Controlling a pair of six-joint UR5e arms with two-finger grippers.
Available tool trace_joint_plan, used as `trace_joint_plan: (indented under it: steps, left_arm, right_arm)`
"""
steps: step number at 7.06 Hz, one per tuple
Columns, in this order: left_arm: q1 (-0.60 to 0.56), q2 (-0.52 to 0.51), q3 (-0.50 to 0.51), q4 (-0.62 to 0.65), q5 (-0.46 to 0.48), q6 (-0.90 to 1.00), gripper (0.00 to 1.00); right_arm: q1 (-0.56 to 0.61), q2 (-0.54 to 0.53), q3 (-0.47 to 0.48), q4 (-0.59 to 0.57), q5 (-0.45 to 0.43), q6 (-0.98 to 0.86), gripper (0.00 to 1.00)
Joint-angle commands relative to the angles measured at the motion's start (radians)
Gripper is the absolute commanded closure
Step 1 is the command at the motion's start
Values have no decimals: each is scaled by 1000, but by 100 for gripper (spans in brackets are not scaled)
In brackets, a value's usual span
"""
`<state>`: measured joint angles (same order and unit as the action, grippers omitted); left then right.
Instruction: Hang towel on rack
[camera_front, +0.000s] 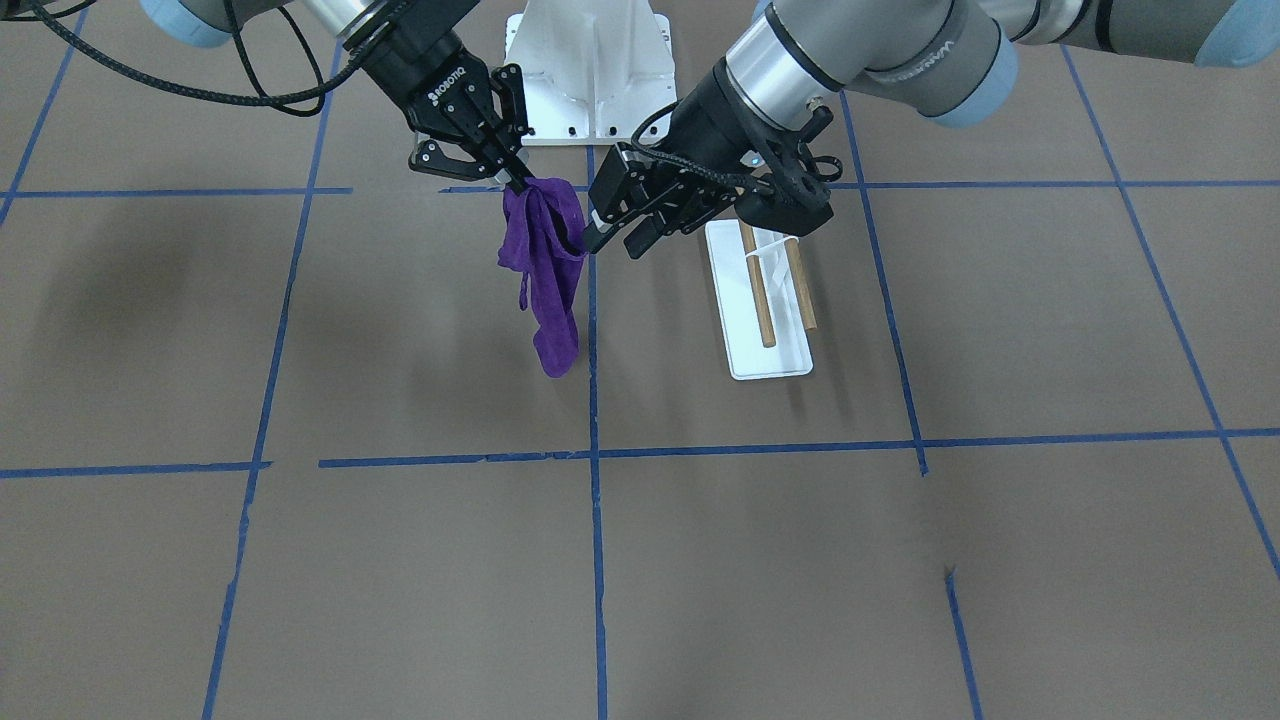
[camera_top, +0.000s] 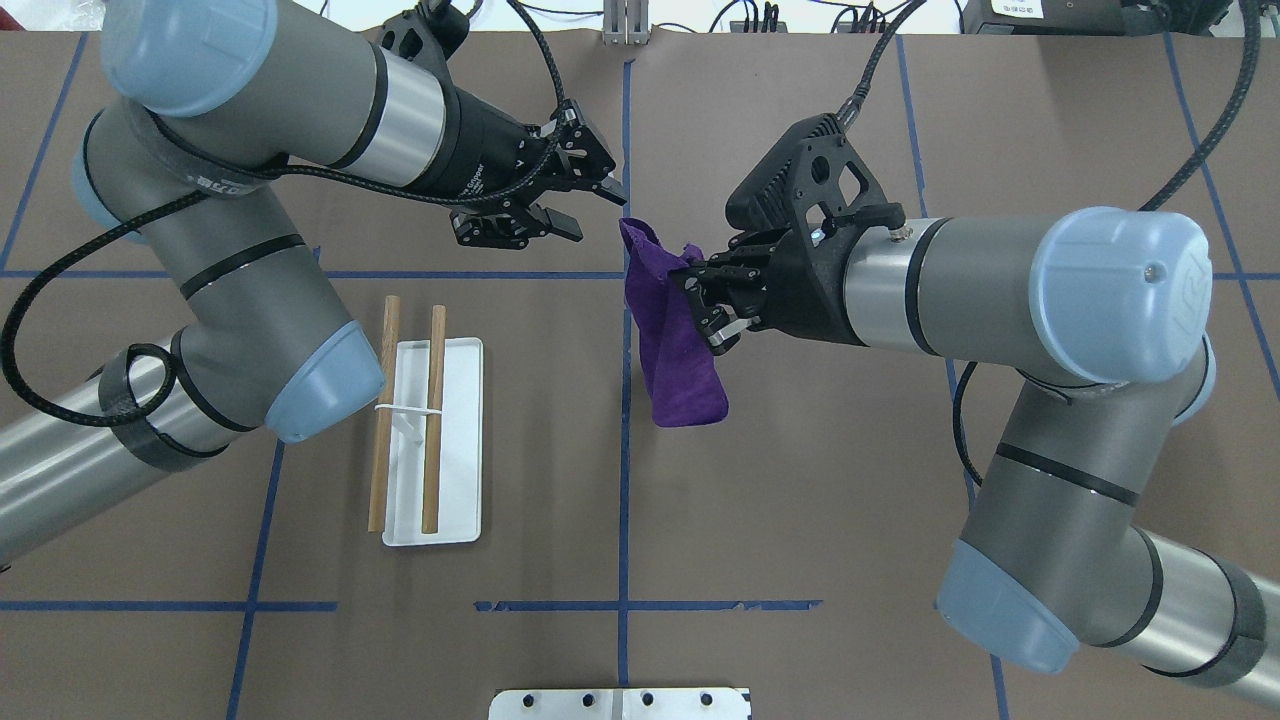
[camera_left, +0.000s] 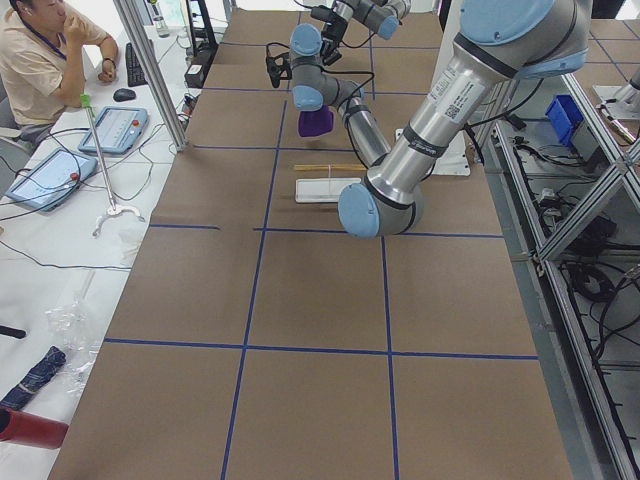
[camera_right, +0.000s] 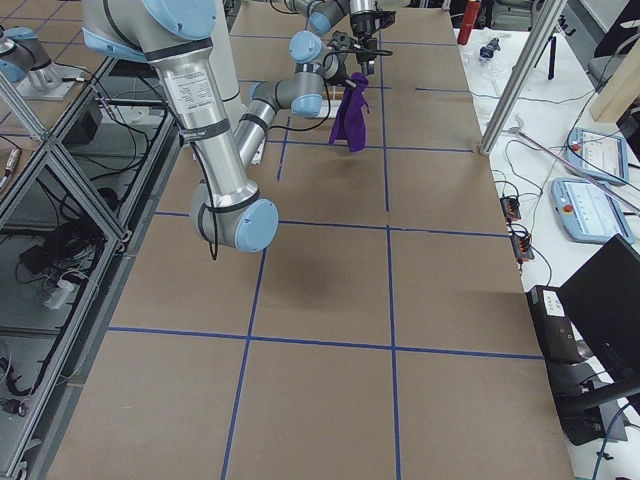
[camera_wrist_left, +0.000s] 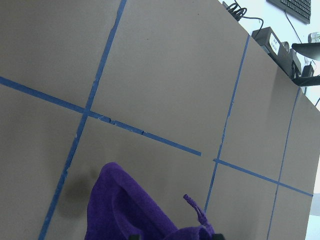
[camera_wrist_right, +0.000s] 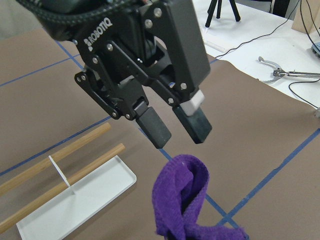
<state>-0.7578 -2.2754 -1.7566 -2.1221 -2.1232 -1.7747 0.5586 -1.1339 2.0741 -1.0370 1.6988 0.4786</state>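
Note:
The purple towel (camera_top: 672, 345) hangs in the air from my right gripper (camera_top: 693, 290), which is shut on its top end; in the front-facing view the right gripper (camera_front: 520, 183) pinches the towel (camera_front: 548, 280) and the rest hangs down above the table. My left gripper (camera_top: 595, 212) is open, with its fingertips just beside the towel's upper fold; in the right wrist view the left gripper (camera_wrist_right: 177, 132) hovers just above the towel (camera_wrist_right: 181, 200). The rack (camera_top: 450, 450), a white tray with two wooden dowels (camera_top: 433, 420), stands under my left forearm, apart from the towel.
The large white bolted pedestal (camera_front: 590, 70) stands at the robot's side of the table, behind the grippers. Blue tape lines (camera_front: 595, 450) cross the brown table. A person (camera_left: 40, 60) sits at a desk beyond the table in the exterior left view.

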Motion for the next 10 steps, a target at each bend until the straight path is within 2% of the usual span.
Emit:
trace_joint_plan:
  steps: [1,2,5,7,8,10]
  left_arm:
    - [5,-10,17,1,2,-26,43]
    - [17,-10,19,1,3,-26,43]
    - [37,-7,6,1,3,-26,54]
    - [41,-7,0,-2,6,-60,78]
    - [41,-9,0,-8,6,-58,100]
    - [41,-7,0,-9,8,-46,100]
  right_arm:
    - [-14,3,3,0,-22,0,100]
    - [-14,5,3,0,-22,0,100]
    - [-14,6,1,0,-24,0,100]
    - [-16,6,1,0,-25,0,100]
    - [-14,6,1,0,-25,-1,100]
    - [-16,5,0,0,-22,-3,100]
